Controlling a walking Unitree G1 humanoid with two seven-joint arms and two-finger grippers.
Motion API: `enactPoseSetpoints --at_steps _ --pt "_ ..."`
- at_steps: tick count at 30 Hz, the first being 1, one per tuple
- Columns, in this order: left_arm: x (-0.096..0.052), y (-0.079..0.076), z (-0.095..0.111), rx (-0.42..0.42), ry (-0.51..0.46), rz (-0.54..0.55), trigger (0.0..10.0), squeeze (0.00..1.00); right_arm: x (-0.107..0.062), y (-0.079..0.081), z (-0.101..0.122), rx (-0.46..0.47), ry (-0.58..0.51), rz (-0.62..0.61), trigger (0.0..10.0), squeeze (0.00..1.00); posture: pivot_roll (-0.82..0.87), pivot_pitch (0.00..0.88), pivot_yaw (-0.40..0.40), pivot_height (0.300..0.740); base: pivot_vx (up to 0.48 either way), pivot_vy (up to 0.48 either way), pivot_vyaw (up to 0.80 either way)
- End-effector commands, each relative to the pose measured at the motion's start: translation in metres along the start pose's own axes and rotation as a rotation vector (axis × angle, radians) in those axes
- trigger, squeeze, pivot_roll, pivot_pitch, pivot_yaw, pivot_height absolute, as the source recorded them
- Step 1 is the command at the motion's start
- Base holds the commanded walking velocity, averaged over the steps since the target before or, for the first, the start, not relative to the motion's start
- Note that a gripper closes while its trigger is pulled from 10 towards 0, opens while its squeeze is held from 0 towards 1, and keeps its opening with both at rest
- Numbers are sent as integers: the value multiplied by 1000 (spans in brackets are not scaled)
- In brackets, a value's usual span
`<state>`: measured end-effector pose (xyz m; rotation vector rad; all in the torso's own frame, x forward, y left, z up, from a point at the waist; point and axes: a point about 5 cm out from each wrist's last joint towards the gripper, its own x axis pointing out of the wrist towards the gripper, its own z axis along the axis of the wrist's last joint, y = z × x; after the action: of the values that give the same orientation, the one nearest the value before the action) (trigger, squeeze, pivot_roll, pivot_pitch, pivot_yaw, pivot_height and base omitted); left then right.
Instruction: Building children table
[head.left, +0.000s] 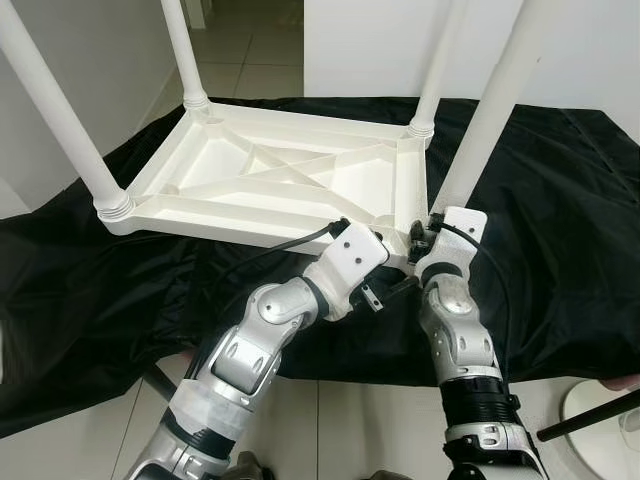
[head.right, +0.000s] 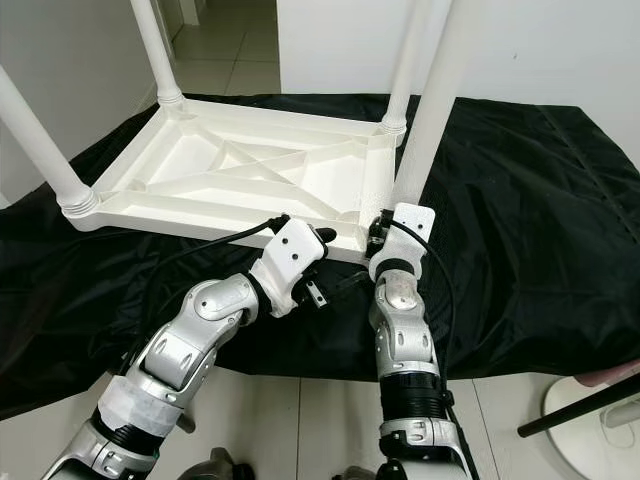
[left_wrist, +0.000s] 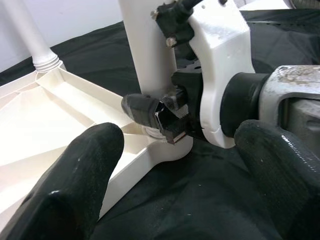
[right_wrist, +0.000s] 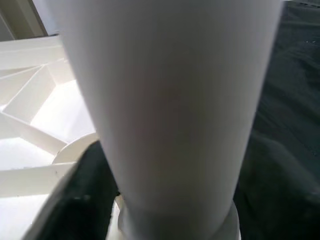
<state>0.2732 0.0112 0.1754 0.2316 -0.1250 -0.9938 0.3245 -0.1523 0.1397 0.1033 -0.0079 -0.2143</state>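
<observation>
The fingers (left_wrist: 145, 111) of the right gripper (head.left: 432, 232) are clamped round the base of the near white table leg (head.left: 490, 120), right at its corner socket. Just beside them the left gripper (left_wrist: 170, 165) hovers with its fingers (left_wrist: 75, 185) spread wide, touching nothing. The upturned white tabletop (head.left: 270, 175) lies on a black cloth (head.left: 560, 230) over a work table.

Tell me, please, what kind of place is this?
Probably a room in a home, used as an assembly spot: a pale tiled floor, plain white walls, and a black cloth spread under an upturned white plastic children's table.
</observation>
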Motion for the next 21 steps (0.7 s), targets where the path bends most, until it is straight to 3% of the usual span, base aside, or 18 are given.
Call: enactPoseSetpoints --at_steps 1,8,9,10,11,13,17,18,21 --pt "-1 2 -2 5 4 48 10000 0 -2 0 5 24 -35 20 10000 1000 -12 0 3 740 0 0 0" --pt "-4 2 -5 18 16 51 10000 0 -6 -13 11 -12 -78 181 10000 1000 -5 0 1 740 0 0 0" --pt "-4 2 -5 19 16 51 10000 0 -6 -15 10 -7 -73 208 10000 141 -4 0 0 740 0 0 0" --pt "-4 2 -5 19 16 51 10000 0 -6 -15 10 -7 -73 208 10000 141 -4 0 0 740 0 0 0" --pt "-4 2 -5 20 17 52 10000 0 -6 -18 11 -11 -76 242 10000 0 -4 0 0 740 0 0 0" --pt "-3 4 -4 27 16 54 10000 0 -4 -32 6 -41 -50 377 10000 0 -2 0 2 740 0 0 0" --pt "-3 4 -4 33 15 53 10000 0 -3 -36 4 -62 -31 442 10000 0 0 0 7 740 0 0 0" --pt "-3 4 -4 41 16 49 10000 0 -1 -43 -1 -162 -3 594 10000 0 -6 0 13 740 0 0 0" --pt "-2 5 -4 51 19 43 10000 0 3 -47 1 -222 13 689 10000 0 -6 0 13 740 0 0 0"
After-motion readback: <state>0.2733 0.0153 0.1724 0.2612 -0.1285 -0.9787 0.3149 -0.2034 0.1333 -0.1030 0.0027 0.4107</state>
